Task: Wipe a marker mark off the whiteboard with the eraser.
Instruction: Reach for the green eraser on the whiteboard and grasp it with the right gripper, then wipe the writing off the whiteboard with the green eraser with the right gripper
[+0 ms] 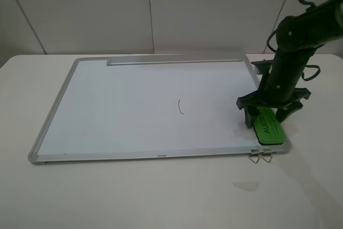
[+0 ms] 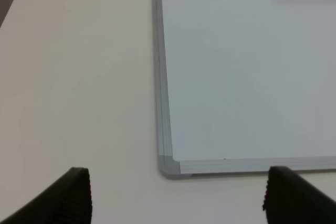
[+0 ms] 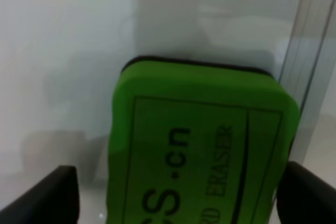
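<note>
The whiteboard (image 1: 123, 116) lies flat on the table, and the marker mark (image 1: 180, 106) is a small dark curve near its middle. The green eraser (image 1: 268, 126) rests on the board's near right corner. My right gripper (image 1: 266, 115) is lowered over it, open, one finger on each side. In the right wrist view the eraser (image 3: 205, 161) fills the space between the dark fingertips (image 3: 58, 192), with a gap showing on one side. My left gripper (image 2: 184, 198) is open and holds nothing; it hovers off the board's near left corner (image 2: 168, 166). It does not show in the exterior view.
A grey tray strip (image 1: 174, 61) runs along the board's far edge. Two metal clips (image 1: 261, 157) stick out at the near right corner. A small pale scrap (image 1: 245, 185) lies on the white table in front of the board.
</note>
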Robot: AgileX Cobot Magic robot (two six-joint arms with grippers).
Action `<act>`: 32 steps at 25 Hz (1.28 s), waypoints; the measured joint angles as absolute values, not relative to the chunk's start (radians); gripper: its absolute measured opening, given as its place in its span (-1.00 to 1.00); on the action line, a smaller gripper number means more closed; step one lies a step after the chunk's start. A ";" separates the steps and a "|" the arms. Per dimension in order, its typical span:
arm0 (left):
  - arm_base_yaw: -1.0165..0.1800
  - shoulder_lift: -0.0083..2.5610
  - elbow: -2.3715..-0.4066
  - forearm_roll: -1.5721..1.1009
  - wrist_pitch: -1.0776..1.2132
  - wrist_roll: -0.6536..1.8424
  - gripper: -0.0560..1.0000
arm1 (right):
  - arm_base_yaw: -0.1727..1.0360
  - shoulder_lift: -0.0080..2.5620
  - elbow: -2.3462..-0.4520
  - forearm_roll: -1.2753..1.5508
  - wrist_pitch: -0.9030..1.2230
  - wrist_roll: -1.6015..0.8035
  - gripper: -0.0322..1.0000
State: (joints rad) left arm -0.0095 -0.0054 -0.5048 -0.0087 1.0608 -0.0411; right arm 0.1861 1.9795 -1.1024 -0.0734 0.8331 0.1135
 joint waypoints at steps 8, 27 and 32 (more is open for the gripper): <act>-0.010 -0.005 -0.505 -0.009 1.061 -0.041 0.41 | 0.186 1.983 -1.102 -0.073 0.829 0.116 0.42; -0.010 -0.005 -0.505 -0.008 1.061 -0.041 0.41 | 0.186 1.974 -1.102 -0.091 0.829 0.117 0.22; -0.010 -0.005 -0.505 -0.008 1.061 -0.041 0.41 | 0.187 1.899 -1.128 -0.093 0.890 0.117 0.22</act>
State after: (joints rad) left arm -0.0095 -0.0054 -0.5048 -0.0079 1.0608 -0.0411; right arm 0.1872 1.8992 -1.1281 -0.0930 0.8900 0.1175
